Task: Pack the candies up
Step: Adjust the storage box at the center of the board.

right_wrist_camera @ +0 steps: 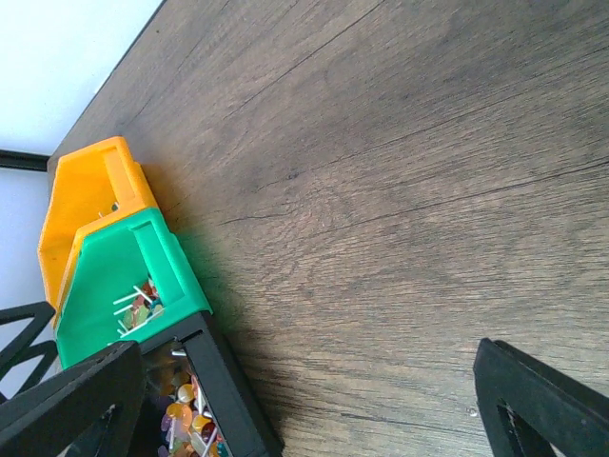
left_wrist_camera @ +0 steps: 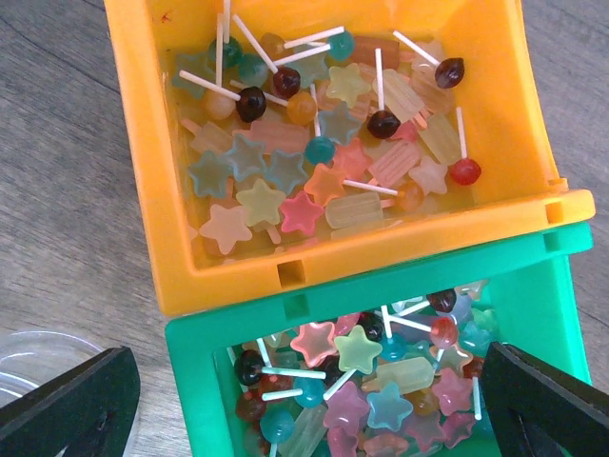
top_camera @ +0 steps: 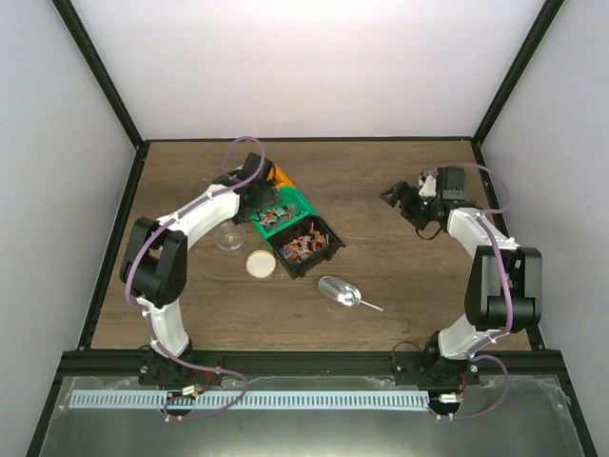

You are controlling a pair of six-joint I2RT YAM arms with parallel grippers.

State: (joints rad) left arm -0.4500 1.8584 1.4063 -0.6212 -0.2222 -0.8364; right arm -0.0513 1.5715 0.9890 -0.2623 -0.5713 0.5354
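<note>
The candies are small coloured stars, bars and stick lollipops lying in three bins set in a row. The orange bin (left_wrist_camera: 152, 190) holds a heap of candies (left_wrist_camera: 314, 143). The green bin (left_wrist_camera: 190, 381) holds more candies (left_wrist_camera: 381, 381), and so does the black bin (top_camera: 306, 248). My left gripper (left_wrist_camera: 309, 419) hangs open right over the green bin, where it meets the orange one, with nothing between its fingers (left_wrist_camera: 71, 405). In the top view the left gripper (top_camera: 257, 195) covers part of those two bins. My right gripper (top_camera: 400, 198) is open over bare table, well to the right of the bins.
A clear plastic cup (top_camera: 228, 238) and a round beige lid (top_camera: 259, 264) sit just left of the black bin. A silver metal scoop (top_camera: 340, 291) lies in front of the bins. In the right wrist view the right gripper (right_wrist_camera: 304, 400) looks across the wooden table (right_wrist_camera: 400, 190).
</note>
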